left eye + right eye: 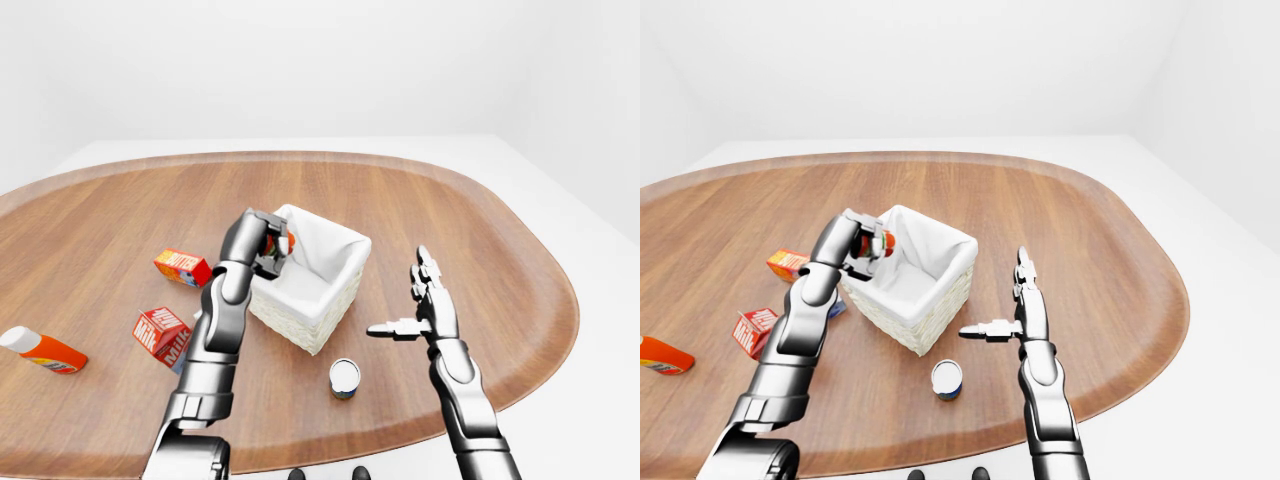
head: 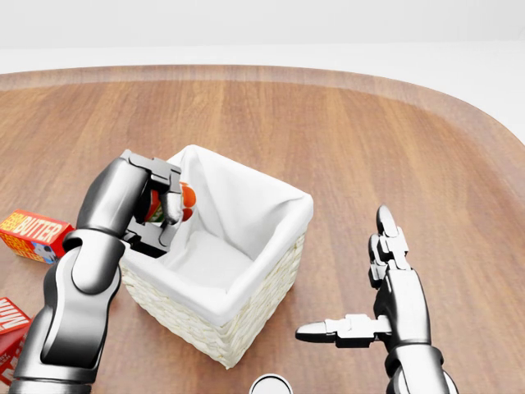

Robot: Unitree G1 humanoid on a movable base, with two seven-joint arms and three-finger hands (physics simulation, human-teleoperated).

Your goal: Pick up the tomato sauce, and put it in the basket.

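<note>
A wooden oval table fills the scene. At the far left of the left-eye view an orange bottle with a white cap lies on its side. To its right sits a red milk carton, and beyond that an orange butter box, all well apart from the action.

Next comes the left hand, raised at the left rim of the basket. Its fingers are curled tight around the tomato sauce, a small can with a red-and-green label, only part of which shows between the fingers. The can is held sideways, just over the left edge of the basket's white cloth lining, not yet resting inside.

The basket is pale woven wicker, open at the top, and looks empty.

To release well, the can would probably need to travel a little further right, over the middle of the lining, and lower before the fingers open, so it does not catch the rim or tip the light basket.

Near the viewer, a small round tin stands upright on the table.

On the right, the right hand hovers clear of everything, fingers spread wide and holding nothing.
</note>
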